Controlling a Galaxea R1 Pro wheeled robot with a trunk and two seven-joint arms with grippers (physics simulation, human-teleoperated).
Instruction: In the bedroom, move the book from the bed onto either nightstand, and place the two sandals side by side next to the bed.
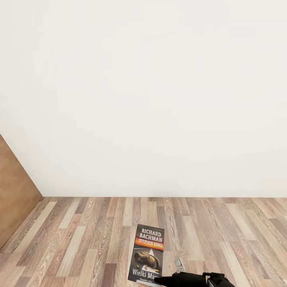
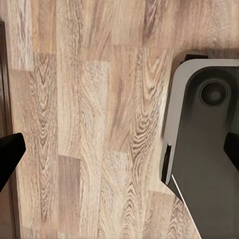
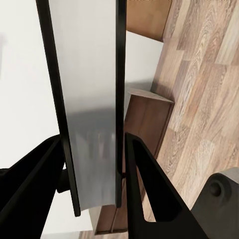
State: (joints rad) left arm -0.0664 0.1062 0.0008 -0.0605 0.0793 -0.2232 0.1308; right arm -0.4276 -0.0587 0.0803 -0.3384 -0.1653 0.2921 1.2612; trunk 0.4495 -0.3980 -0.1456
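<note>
My right gripper (image 3: 94,149) is clamped on the book (image 1: 147,255) — in my right wrist view the two dark fingers (image 3: 144,189) press against the book's black covers from either side, and the pale grey block of page edges (image 3: 89,99) runs up between them. From my head camera the book stands upright near the lower edge of the view, its front cover facing me: white lettering at the top, an orange band below it, a dark oval picture, then more white lettering near the bottom. The black end of my right arm (image 1: 195,280) reaches in from the lower right and meets the book at its lower corner.

Behind the book is a plain white wall (image 1: 151,99) and, under it, a wood-plank floor (image 1: 79,235). A brown wooden panel (image 1: 14,195) slants in at the left edge of the head view. In the right wrist view I also see brown wooden surfaces (image 3: 147,122) beyond the book and a strip of the same plank floor beside them; what piece of furniture they belong to I cannot tell.

My left gripper (image 2: 119,149) hangs over the floor with its fingers apart — one dark fingertip (image 2: 9,152) at one edge of the left wrist view, the other just showing at the opposite edge, nothing between them. A corner of my grey base (image 2: 199,149) lies beneath it.
</note>
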